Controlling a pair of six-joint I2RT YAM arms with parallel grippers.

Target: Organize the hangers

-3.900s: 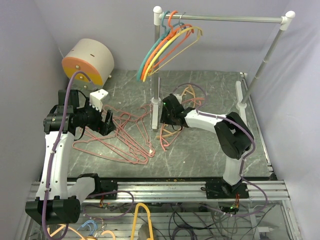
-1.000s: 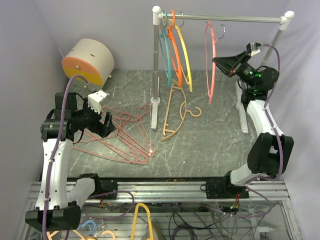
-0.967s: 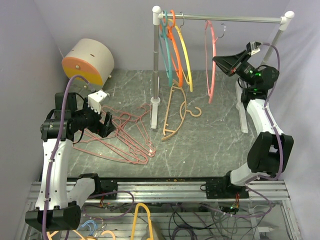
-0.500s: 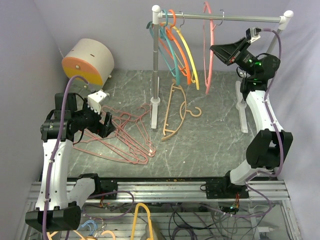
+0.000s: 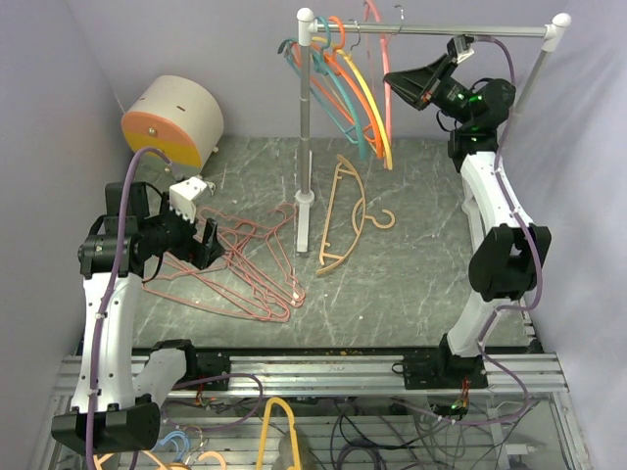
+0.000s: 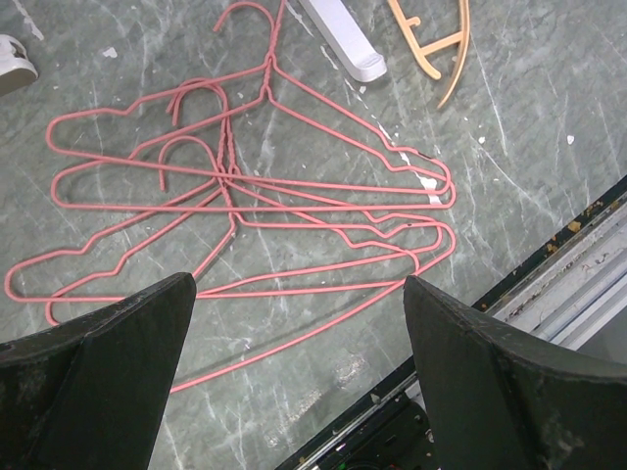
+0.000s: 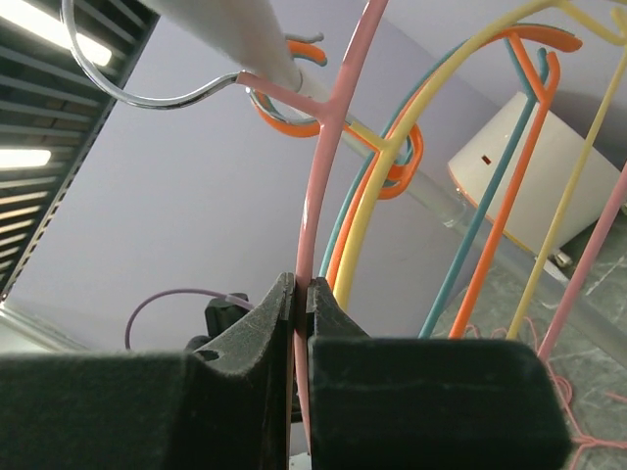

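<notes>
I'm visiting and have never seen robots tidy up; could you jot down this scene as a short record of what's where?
Rail: silver bar across the back, on white-capped posts
Hanging on rail: teal hanger, orange hanger, yellow hanger, bunched at the left end
On table: pink wire hangers in a tangled pile; peach hanger lying by the post foot
Right arm: raised to the rail, jaws shut on the pink hanger, its metal hook at the rail
Left arm: jaws open, above the wire pile
</notes>
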